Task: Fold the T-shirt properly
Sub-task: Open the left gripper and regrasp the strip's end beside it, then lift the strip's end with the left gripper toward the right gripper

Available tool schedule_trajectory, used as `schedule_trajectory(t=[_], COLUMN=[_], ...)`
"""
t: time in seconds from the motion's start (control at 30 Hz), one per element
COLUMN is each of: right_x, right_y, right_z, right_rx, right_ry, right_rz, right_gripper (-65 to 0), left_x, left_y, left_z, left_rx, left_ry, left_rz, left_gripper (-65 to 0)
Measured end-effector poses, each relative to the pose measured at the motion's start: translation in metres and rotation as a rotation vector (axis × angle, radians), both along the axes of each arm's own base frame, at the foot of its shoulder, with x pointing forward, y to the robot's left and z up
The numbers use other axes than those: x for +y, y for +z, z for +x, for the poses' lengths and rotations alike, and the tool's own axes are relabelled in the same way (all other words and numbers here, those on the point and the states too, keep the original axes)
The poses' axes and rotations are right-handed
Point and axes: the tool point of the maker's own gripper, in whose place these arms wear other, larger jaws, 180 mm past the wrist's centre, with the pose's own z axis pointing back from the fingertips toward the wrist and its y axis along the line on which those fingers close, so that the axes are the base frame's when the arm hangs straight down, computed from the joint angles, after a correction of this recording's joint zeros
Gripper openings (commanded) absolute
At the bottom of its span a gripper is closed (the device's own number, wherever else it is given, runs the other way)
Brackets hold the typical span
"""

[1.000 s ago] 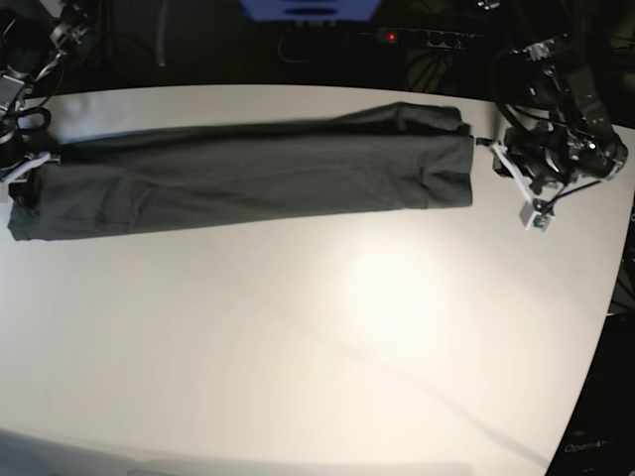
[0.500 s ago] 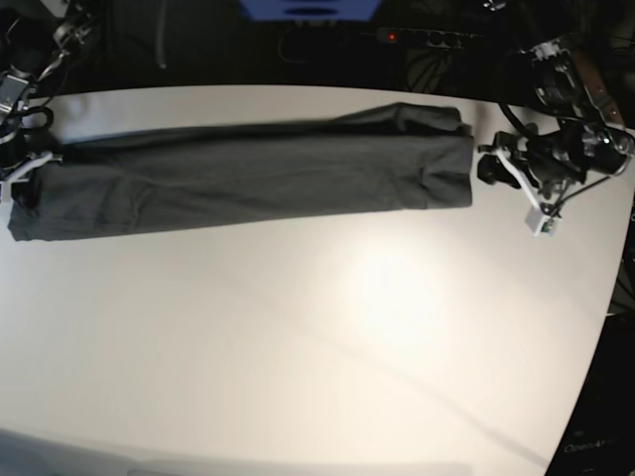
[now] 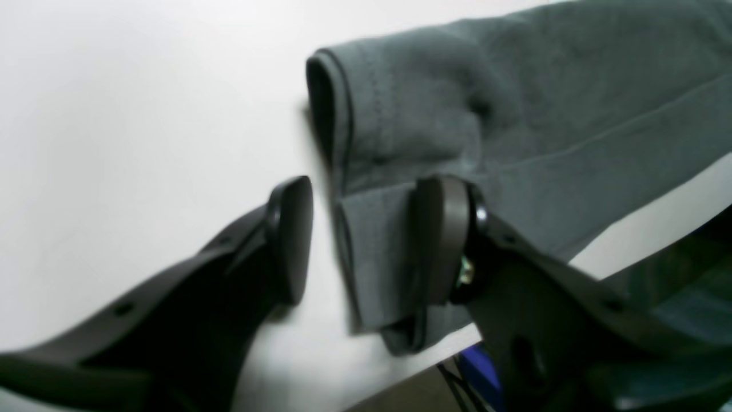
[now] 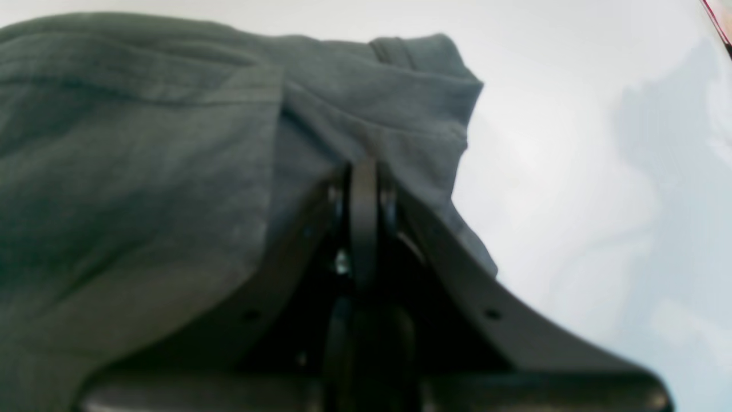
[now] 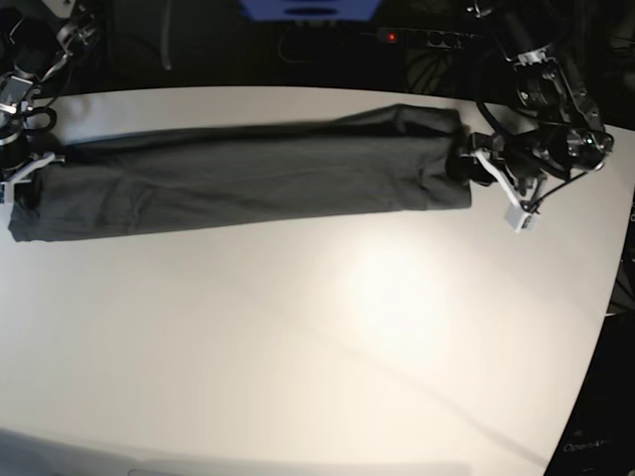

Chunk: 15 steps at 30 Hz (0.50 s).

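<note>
1. T-shirt (image 5: 258, 174) lies as a long band across the counter (image 5: 317, 337).
2. Left end effector (image 3: 366, 246) is part open astride one end's hem, gripping nothing.
3. Right end effector (image 4: 363, 189) is clamped on the other end.

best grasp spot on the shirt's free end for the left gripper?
The hemmed end fold of the T-shirt, approached end-on from off the cloth. The open left gripper already straddles that layered edge, so closing there should pinch all layers.
</note>
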Motion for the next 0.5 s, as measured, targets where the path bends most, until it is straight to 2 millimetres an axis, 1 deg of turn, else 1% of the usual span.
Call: schedule_trajectory(t=[0.13,0.23,0.43,0.47,0.5], right_x=[0.0,0.0,0.001,0.002,0.002], right_y=[0.0,0.0,-0.001,-0.001,-0.002], right_z=[0.001,0.001,0.0,0.001,0.001], right_rx=[0.002,0.003,0.002,0.0,0.0], right_ry=[0.002,0.002,-0.001,-0.001,-0.001], right_rz=[-0.004,-0.004,-0.005,-0.005,-0.004], right_gripper=[-64.7,-64.7,-64.7,-64.7,-64.7], left_x=[-0.025,-0.034,-0.037,-0.037,-0.036], left_y=[-0.004,-0.008,-0.009,-0.009,-0.009], left_z=[0.012,0.014,0.013,0.014,0.014], left_rx=[-0.027,-0.03,-0.03,-0.032,-0.032], left_ry=[0.025,0.042,0.045,0.046,0.047], left_rz=[-0.124,-0.178,-0.192,-0.192,-0.189], left_gripper=[-35.5,-35.5,-36.0,-37.7,-41.3])
